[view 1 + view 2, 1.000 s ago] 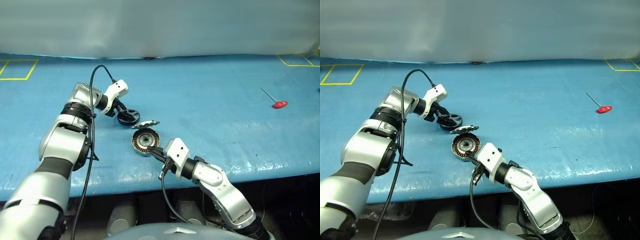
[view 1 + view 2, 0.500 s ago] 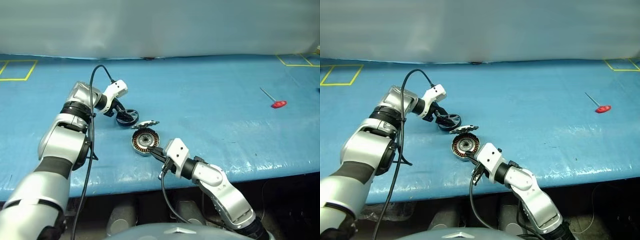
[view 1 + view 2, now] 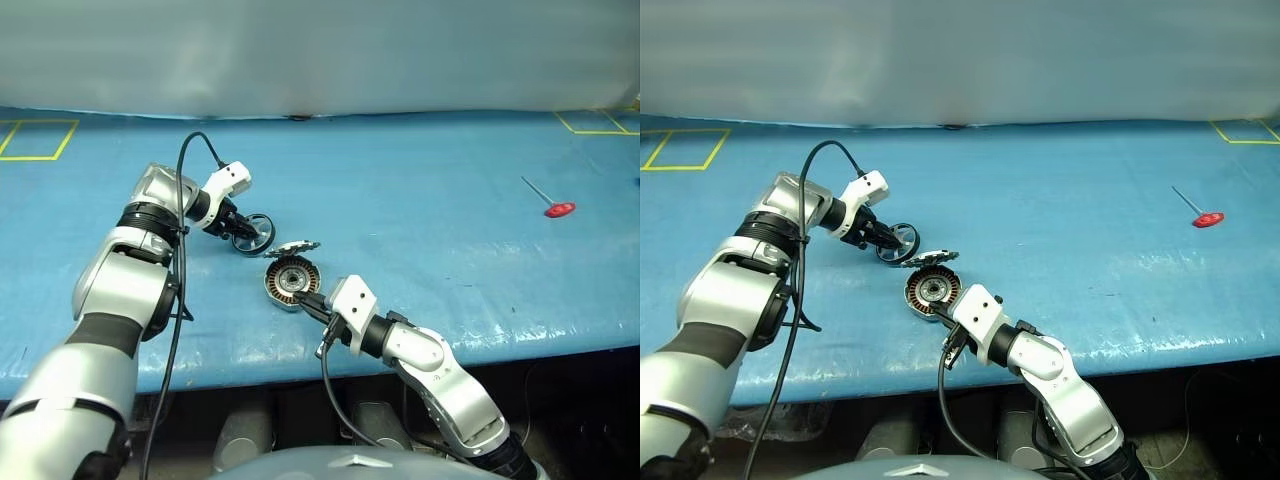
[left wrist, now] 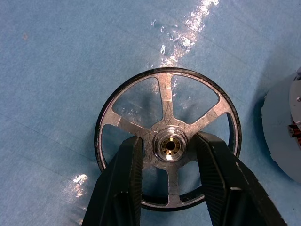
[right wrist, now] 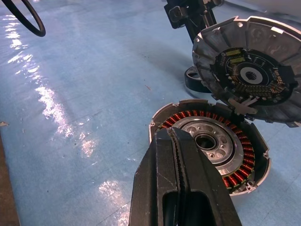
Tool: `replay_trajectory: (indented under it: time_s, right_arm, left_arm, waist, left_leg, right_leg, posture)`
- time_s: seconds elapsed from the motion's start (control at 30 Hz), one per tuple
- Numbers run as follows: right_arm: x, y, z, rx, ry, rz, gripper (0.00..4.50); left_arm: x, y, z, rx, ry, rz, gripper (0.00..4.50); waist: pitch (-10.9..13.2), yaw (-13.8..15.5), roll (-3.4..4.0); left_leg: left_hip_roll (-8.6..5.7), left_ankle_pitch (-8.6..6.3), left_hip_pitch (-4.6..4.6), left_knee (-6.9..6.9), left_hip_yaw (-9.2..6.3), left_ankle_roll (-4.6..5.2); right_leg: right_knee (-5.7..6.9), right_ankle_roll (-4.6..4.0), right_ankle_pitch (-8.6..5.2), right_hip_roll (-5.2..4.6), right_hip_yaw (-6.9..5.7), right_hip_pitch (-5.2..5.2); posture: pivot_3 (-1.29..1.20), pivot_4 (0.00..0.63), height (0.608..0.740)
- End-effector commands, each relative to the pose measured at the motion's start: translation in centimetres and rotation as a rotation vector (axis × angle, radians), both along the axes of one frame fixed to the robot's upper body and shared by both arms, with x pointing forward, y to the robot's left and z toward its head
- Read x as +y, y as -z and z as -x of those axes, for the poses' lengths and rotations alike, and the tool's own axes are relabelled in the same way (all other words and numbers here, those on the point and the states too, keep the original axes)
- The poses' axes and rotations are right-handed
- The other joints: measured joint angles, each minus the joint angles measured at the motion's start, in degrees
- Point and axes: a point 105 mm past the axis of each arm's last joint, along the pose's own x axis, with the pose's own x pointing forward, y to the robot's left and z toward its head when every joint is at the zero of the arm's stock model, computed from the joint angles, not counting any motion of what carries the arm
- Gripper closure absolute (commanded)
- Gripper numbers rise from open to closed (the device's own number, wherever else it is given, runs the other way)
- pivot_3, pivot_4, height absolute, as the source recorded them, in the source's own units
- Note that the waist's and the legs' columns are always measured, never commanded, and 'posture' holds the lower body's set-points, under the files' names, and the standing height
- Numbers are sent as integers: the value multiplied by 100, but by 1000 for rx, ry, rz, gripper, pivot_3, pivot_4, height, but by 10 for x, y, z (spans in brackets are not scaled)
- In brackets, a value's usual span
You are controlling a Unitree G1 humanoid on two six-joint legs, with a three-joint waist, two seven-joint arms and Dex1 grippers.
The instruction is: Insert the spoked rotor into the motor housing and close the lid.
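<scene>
My left gripper (image 4: pixel 168 155) has its 2 black fingers (image 4: pixel 123 179) closed in on the silver centre hub of the spoked rotor (image 4: pixel 168 144), 1 finger pressed to each side of the hub through the gaps between the spokes. A second ago those fingers stood wide on either side of the wheel; now they have narrowed onto the hub, and the rotor sits a little tilted, its rim lifted on the side away from the camera, where before it lay flat on the blue table cover (image 3: pixel 420 190). In the left eye view the rotor is left of centre, just up and left of the motor housing (image 3: pixel 291 281).

My right gripper (image 5: pixel 176 141) has its fingers pressed fully together with nothing between them, the tips at the near rim of the housing; I cannot tell whether they touch it. That arm looks as it did a second ago. The housing lies open near the middle of the frame, copper windings ringing its pale centre. The lid (image 5: pixel 251 70) stands tilted up at the housing's far edge, its dark ribbed inside turned toward the wrist camera, in the same place as before.

Far off at the right edge lies a red-handled tool (image 3: pixel 551 200), unmoved.
</scene>
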Motion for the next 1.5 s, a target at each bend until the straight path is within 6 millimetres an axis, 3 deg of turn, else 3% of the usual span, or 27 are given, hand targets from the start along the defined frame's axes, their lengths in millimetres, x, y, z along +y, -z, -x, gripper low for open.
replay_trajectory:
  time_s: [0.03, 0.4, 0.73, 1.0, 1.2, 1.5]
  right_arm:
    - [2, -10, 1, -36, -8, -24, 4500]
    - [4, -11, -3, -40, -14, -26, 4500]
    - [-1, -11, -8, -37, 11, -30, 4500]
    - [-15, -13, -19, -46, 21, -15, 4500]
    - [-27, -12, -27, -49, 41, 2, 4500]
    - [-29, -9, -27, -37, 40, 14, 4500]
  left_arm:
    - [1, -2, -1, -9, 4, -3, 3096]
    - [23, -25, -2, -83, 38, -27, 3105]
    - [56, -38, 16, -146, 62, -14, 3105]
    - [69, -48, 60, -251, 108, -13, 3105]
    - [66, -44, 95, -289, 108, -8, 3105]
    - [28, -45, 139, -315, 137, 181, 3105]
  waist:
    - [0, 0, 0]
    - [1, -12, 0]
    - [1, -4, 0]
    - [3, -3, 3]
    - [4, 2, 7]
    - [5, 19, 7]
  left_leg:
    - [0, 0, 0, 0, 0, 0]
    - [0, 0, -4, -1, 1, 0]
    - [4, -1, -8, -1, 0, 2]
    - [7, 8, -9, -1, -1, -14]
    - [9, 4, -7, -1, -6, -7]
    - [10, 6, -2, -1, -8, -9]
  right_leg:
    - [0, 0, 0, 0, 0, 0]
    - [0, 0, 0, 0, 0, -7]
    - [-3, 0, 0, -5, -1, -9]
    - [-4, -3, -1, -9, 0, -10]
    - [-2, -7, -4, -10, -3, -8]
    - [-2, -30, -18, -9, -5, -3]
  posture:
    - [0, 150, 740]
    - [0, 150, 740]
    - [0, 150, 740]
    - [0, 150, 740]
    - [0, 150, 740]
    - [0, 150, 740]
